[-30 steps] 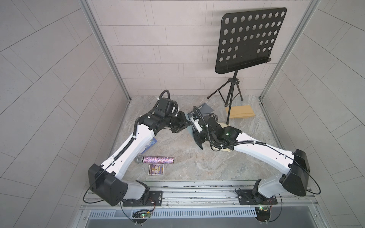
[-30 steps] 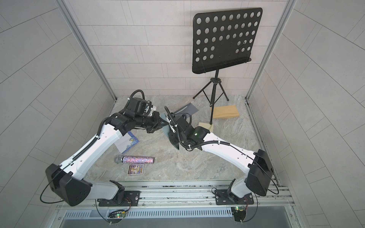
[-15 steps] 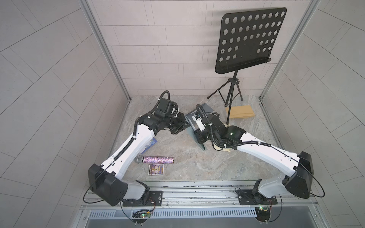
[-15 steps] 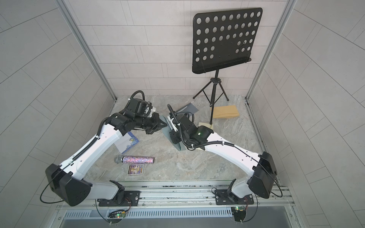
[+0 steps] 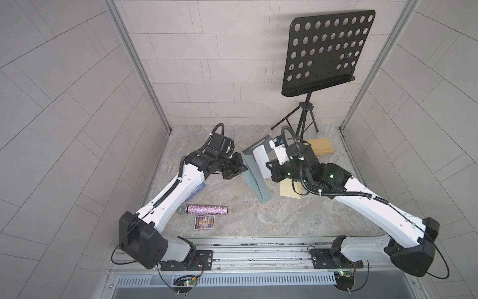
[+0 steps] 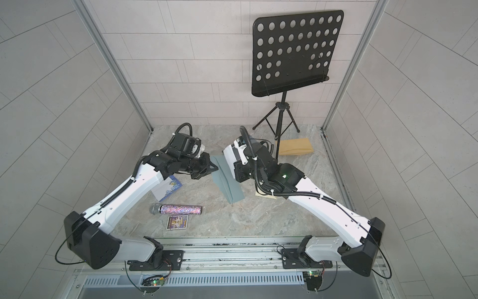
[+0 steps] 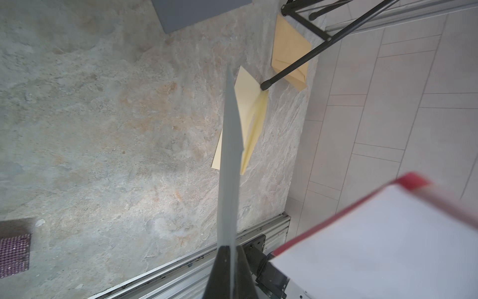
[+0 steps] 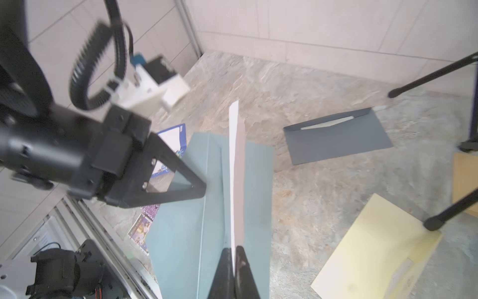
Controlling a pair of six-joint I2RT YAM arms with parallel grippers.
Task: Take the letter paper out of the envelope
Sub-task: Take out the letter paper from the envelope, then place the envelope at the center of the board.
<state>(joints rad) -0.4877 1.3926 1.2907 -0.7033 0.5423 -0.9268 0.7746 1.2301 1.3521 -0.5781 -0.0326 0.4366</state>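
Grey-veined stone tabletop [image 5: 258,217], pale tiled walls on three sides, and a black perforated music stand [image 5: 328,51] towering in the upper right of both top views. Centre frame is where it's all happening. The left gripper [image 5: 243,169] has its jaws clenched on the left edge of a teal envelope [image 5: 256,181], holding it up tilted, seamed face turned toward the other arm.

And the right gripper [image 8: 234,255]: jaws pinched tight on the white letter paper [image 8: 236,168], seen edge-on in the right wrist view, standing straight up in front of the envelope's face. In a top view the letter paper [image 5: 261,158] sits just right of the envelope's upper end, overlapping it. Whether any of it is tucked inside, I can't tell.

Scattered around: a dark grey envelope [image 8: 336,139] lies flat behind. A cream envelope [image 5: 287,190] sits under the right arm, and a brown manila envelope [image 5: 320,146] rests by the stand's feet. Lower left of centre, a glittery microphone [image 5: 204,209] has a small picture card [image 5: 204,222] just below it. A blue-bordered card [image 6: 166,190] lies beside the left arm.
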